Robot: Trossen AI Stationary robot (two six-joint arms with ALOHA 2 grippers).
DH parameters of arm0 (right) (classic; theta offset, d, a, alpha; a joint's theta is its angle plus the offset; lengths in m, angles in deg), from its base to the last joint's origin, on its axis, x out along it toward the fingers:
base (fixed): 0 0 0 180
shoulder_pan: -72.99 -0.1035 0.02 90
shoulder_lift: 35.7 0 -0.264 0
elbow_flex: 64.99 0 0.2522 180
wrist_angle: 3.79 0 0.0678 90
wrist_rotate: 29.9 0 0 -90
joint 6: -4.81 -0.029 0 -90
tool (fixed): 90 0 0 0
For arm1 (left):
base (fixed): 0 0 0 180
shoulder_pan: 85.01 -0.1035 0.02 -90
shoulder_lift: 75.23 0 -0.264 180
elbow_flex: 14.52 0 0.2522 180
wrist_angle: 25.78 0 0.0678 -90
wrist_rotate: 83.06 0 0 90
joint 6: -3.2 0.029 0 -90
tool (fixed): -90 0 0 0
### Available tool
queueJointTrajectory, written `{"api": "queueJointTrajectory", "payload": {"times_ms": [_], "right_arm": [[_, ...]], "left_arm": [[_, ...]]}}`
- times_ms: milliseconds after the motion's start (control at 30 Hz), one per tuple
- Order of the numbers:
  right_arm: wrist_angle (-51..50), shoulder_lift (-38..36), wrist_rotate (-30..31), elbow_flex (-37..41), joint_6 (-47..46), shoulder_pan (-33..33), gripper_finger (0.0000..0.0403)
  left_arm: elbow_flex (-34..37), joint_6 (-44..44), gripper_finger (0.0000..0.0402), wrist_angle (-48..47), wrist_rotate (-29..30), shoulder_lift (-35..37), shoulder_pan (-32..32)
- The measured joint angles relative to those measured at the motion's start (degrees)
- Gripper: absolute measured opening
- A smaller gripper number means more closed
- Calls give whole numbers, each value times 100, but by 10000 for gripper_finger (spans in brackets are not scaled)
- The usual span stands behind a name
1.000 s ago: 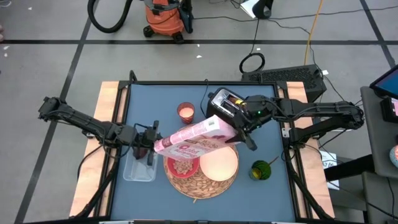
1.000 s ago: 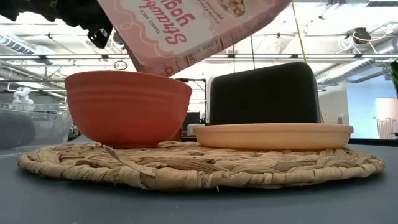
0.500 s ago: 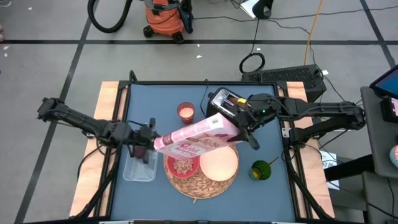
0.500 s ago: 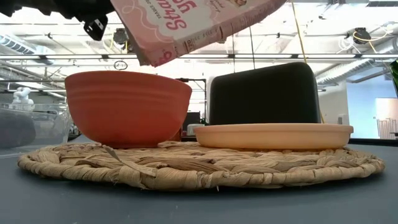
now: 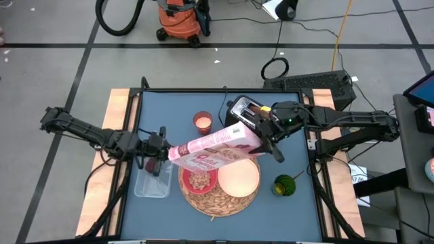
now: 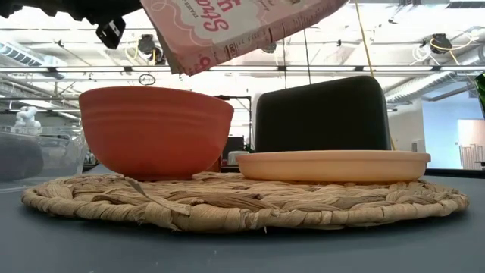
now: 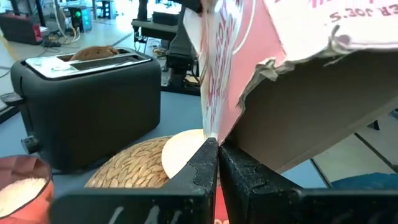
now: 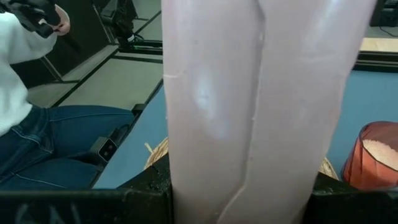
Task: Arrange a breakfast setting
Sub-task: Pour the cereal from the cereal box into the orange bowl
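I see the woven straw mat [image 5: 218,186] at the table's near centre, carrying the red bowl [image 5: 199,180], filled with cereal, and the empty cream plate [image 5: 239,179] beside it. My right gripper [image 5: 261,139] is clamped on a pink cereal box [image 5: 213,147], tilted above the bowl. My left gripper [image 5: 157,146], fingers together, sits above a clear container [image 5: 152,183].

Bright even light, blurred wrist close-ups
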Motion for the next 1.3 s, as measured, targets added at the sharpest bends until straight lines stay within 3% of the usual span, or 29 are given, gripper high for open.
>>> {"api": "queueJointTrajectory", "payload": {"times_ms": [233,467,667,1033,1300], "right_arm": [[15,0,11,0,-160,0,153],[20,0,0,0,-149,0,153],[11,0,-33,0,-146,0,153],[26,-3,-28,0,-144,0,153],[181,-244,-22,0,-146,-2,153]], "left_arm": [[0,-296,26,-26,282,1,0],[0,-297,105,-38,491,1,0],[0,-273,154,-339,43,1,-1],[0,-321,159,-1357,-66,0,-2],[0,-544,159,-1456,-70,-1,-2]]}}
